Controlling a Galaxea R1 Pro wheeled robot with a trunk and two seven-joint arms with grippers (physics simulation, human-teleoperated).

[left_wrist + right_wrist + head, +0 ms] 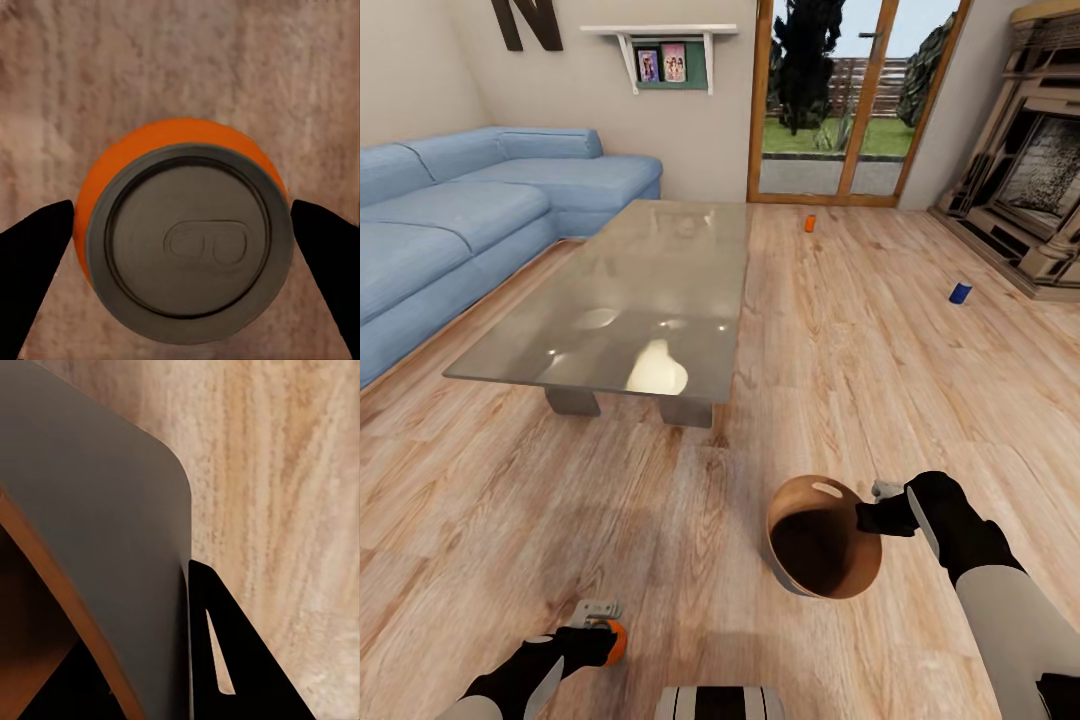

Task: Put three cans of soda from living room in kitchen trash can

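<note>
We are standing in the living room on the light wood plank floor [840, 330], with the blue corner sofa [470, 210] to one side, the long glass-topped coffee table [630, 290] ahead and the brick fireplace [1030, 190] off to the other. Our left pincer [603, 628] is hanging low over the floor around a bright orange soda can with a silvery top [184, 240]; in the left wrist view the two dark fingers [34, 255] are flanking the can on either side, pressed against it with no gaps showing, so we are judging the can gripped. It is held upright off the floor, pull-tab end up. Our right pincer [880, 510] is closed on the rim of a round brown wooden trash bin [825, 535], holding it tilted with its dark mouth toward us, presumably as a carrying vessel so the cans can go in here. A second small orange can [810, 223] is sitting on the floor near the wood-framed glass doors [850, 100], and a dark blue can [960, 292] is sitting near the fireplace hearth, both well apart from us. Next we are expecting to carry the gripped can along.
</note>
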